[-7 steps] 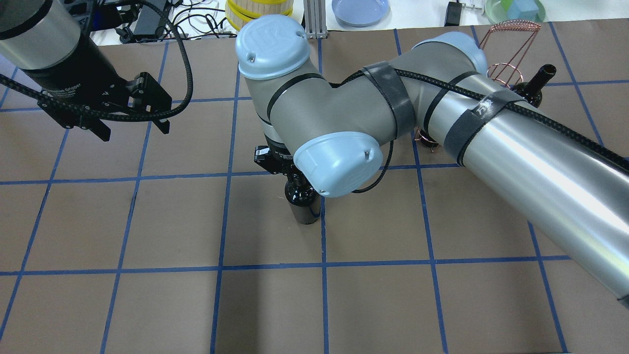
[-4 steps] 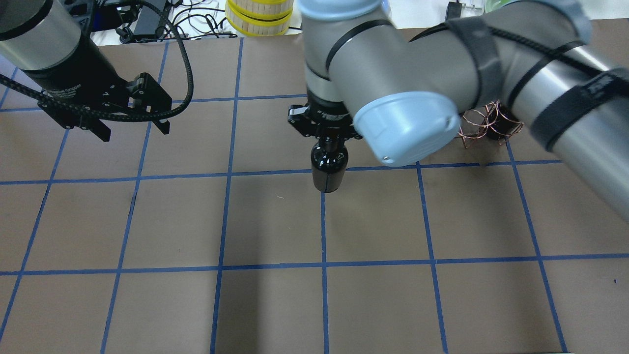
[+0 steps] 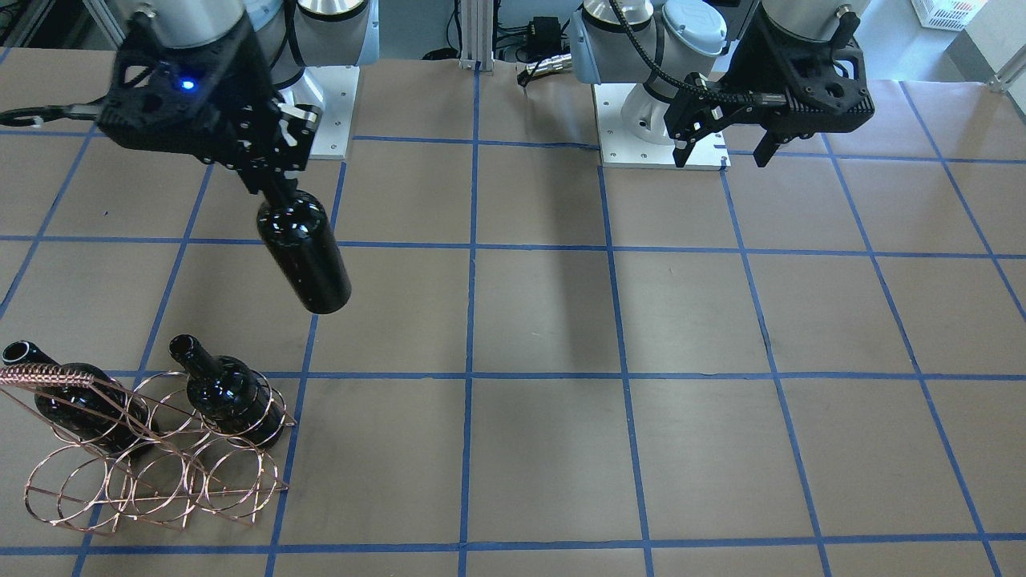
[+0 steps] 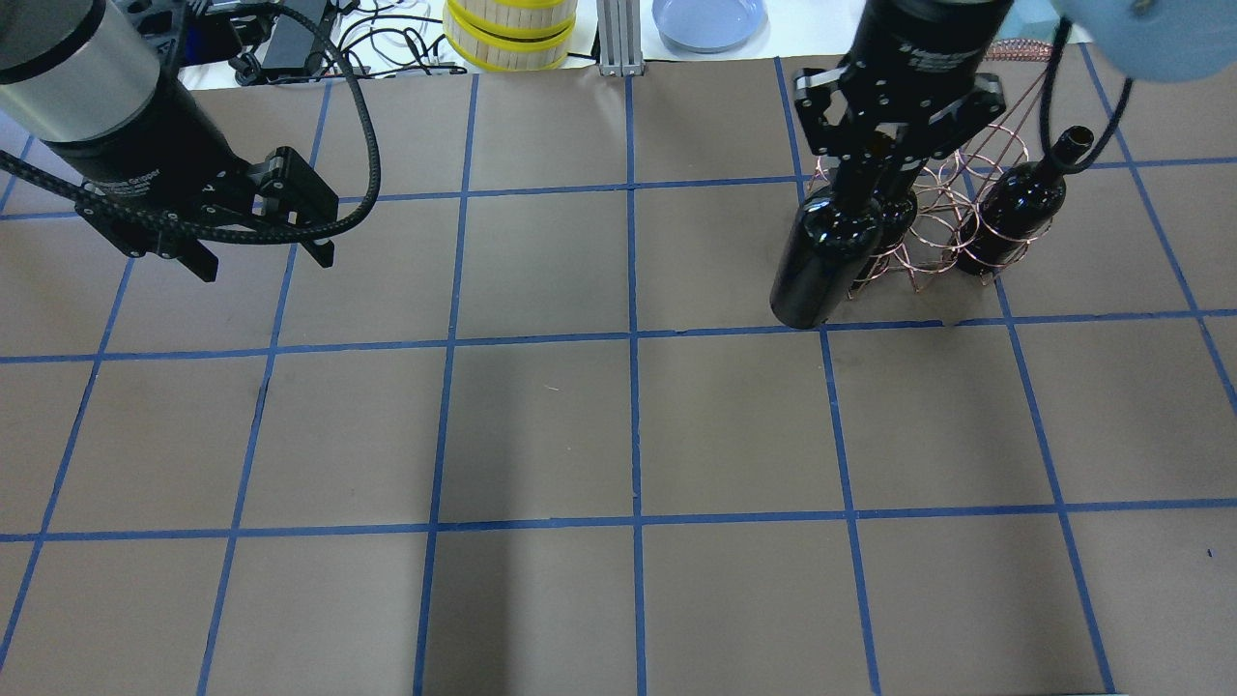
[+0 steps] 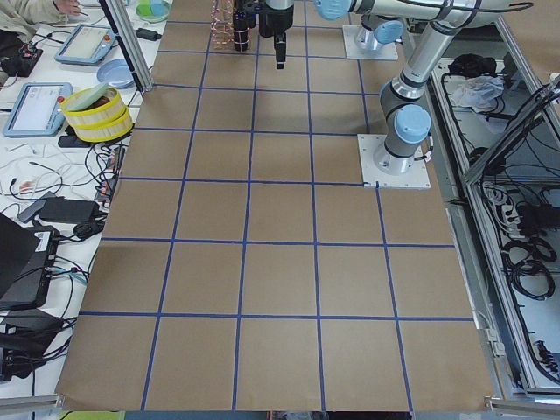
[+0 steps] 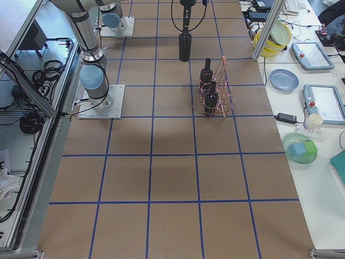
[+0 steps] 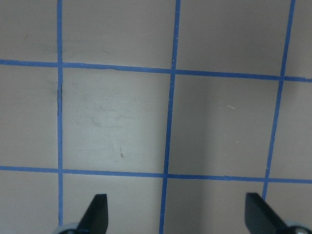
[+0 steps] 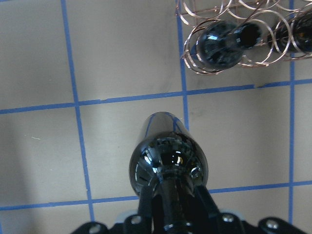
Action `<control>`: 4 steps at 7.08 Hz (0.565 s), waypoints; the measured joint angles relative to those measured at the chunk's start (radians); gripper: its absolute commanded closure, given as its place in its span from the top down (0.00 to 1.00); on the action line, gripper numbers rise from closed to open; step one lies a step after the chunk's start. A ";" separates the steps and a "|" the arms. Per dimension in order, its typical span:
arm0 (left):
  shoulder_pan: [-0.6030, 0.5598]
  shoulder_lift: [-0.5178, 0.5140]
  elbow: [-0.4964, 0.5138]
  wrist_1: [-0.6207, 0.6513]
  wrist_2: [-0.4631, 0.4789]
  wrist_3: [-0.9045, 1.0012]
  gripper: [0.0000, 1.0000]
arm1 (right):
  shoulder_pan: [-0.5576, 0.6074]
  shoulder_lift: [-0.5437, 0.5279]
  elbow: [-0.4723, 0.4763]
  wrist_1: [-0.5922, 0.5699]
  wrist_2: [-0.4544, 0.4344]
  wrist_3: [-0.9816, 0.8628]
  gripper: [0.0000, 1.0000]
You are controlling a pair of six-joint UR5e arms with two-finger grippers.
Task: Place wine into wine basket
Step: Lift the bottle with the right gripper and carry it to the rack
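Hanging below right pincer, wine, neck clamped

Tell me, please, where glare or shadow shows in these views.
Right wrist view: bright reflections speckle the held wine bottle; overhead view: a soft shadow band darkens the table near the bottom edge; left wrist view: sharp, without glare.

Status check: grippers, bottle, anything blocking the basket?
Left gripper open, empty. Right gripper shut on wine bottle, by the neck, aloft beside wine basket, not yet in. Two bottles already slotted; empty rings remain, path clear.
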 measured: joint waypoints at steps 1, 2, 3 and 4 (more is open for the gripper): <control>0.000 0.001 0.000 0.000 0.001 0.000 1.00 | -0.077 -0.007 -0.011 0.024 -0.002 -0.102 0.02; 0.000 0.001 0.000 0.000 0.001 0.000 1.00 | -0.150 -0.010 -0.016 0.035 -0.004 -0.206 0.02; 0.000 0.002 0.000 0.000 0.001 0.000 1.00 | -0.214 -0.009 -0.021 0.038 -0.002 -0.282 0.01; 0.000 0.002 0.001 0.001 0.000 0.000 1.00 | -0.257 0.002 -0.038 0.038 -0.001 -0.323 0.01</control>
